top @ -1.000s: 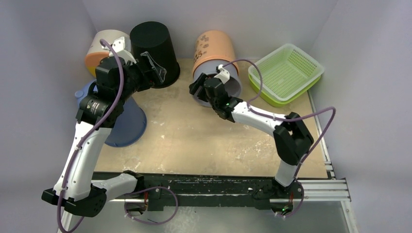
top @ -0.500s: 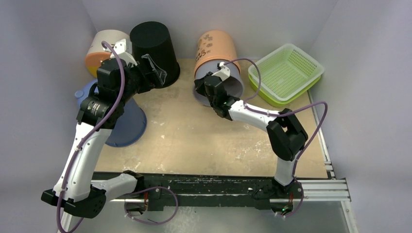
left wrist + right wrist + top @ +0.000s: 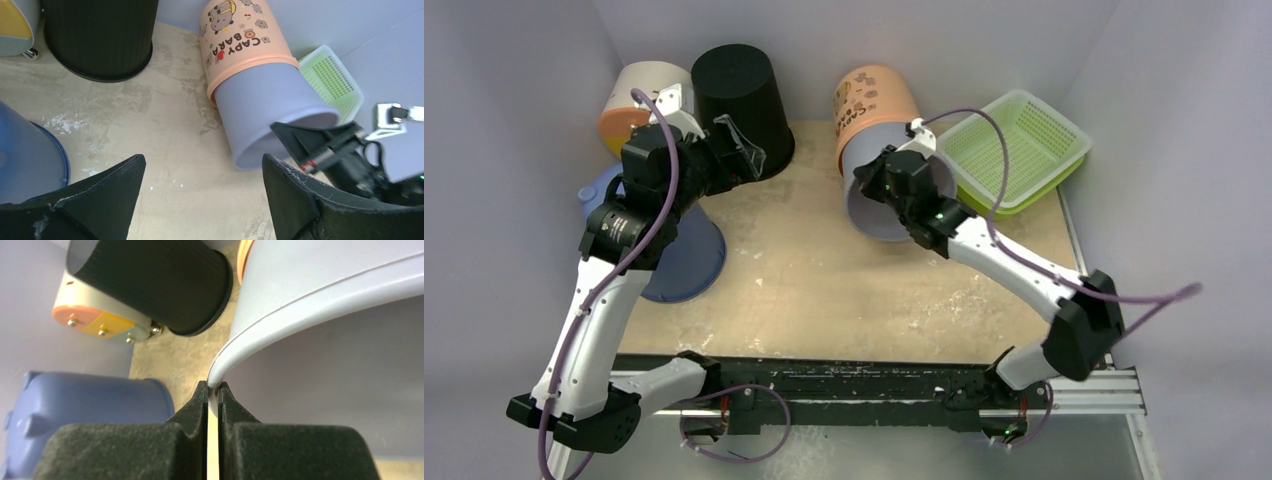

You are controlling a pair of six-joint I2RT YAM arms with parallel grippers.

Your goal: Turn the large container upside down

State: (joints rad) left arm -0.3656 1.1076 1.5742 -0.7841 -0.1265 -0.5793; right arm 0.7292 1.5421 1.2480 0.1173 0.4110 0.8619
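since a second ago, when it stood open at the container's mouth, the right gripper [image 3: 212, 392] has closed tight on the lavender rim of the large container [image 3: 874, 110], pinching the thin wall between its two pads. over the same second the right arm has swung out toward the right, and the container has shifted with it, its mouth now nearer the green basket [image 3: 1024, 130]. the container sits at the back of the bench [image 3: 824, 270], tipped on its side, base inside the peach bin toward the rear wall and open mouth toward the front. this looks like the grasp that starts the flip: the rim is held, but the mouth is not yet facing down. the left gripper [image 3: 742, 148] hangs wide, holding nothing, just in front of the black bin [image 3: 739, 90] and above the blue tub [image 3: 689, 255].

hard to tell: whether the container's side rests on the bench or is lifted clear. from above, the right wrist covers the pinch itself. the wrist view shows only a curve of rim, and the container's base is out of sight
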